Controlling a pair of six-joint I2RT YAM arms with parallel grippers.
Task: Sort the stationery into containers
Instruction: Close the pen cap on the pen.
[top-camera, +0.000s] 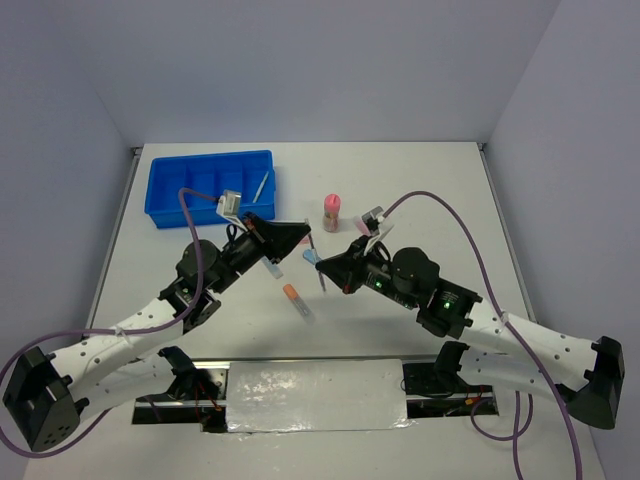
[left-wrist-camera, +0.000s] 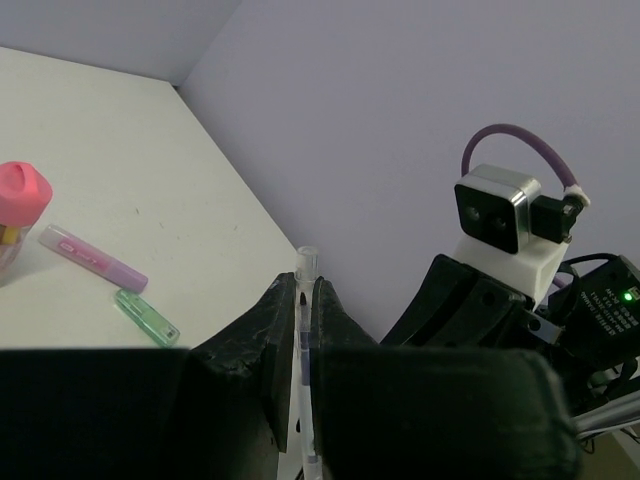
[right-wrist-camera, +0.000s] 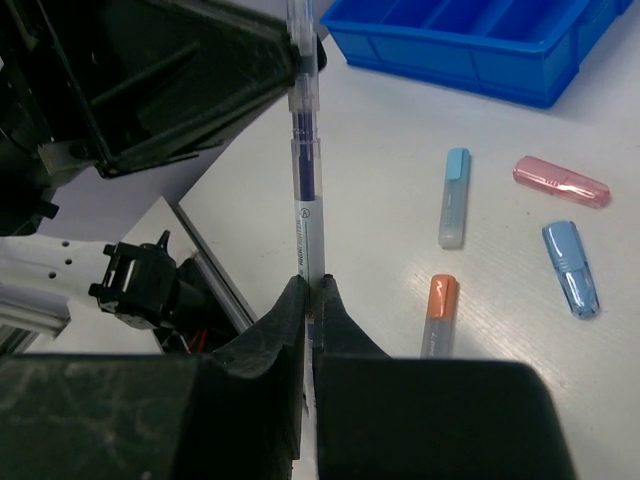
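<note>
From above, the left gripper and the right gripper meet over the middle of the table, both closed on one thin pen held clear of the surface. The blue tray sits far left, well apart from it, with a pale pen already lying in its right-hand compartment. The pink-capped cylinder stands just beyond the grippers, and an orange marker lies nearer. In the left wrist view the fingers press together on the pen's barrel, its clear end poking out past the tips; a purple marker and a green marker lie on the table to the left. In the right wrist view the fingers pinch the same barrel near its middle, while a light blue marker, a pink marker and a darker blue marker lie on the table beyond. The pen looks light, stiff and smooth, so it probably pivots or slips if pinched near an end. A hold near mid-barrel would likely steady it for lowering lengthwise into a compartment.
</note>
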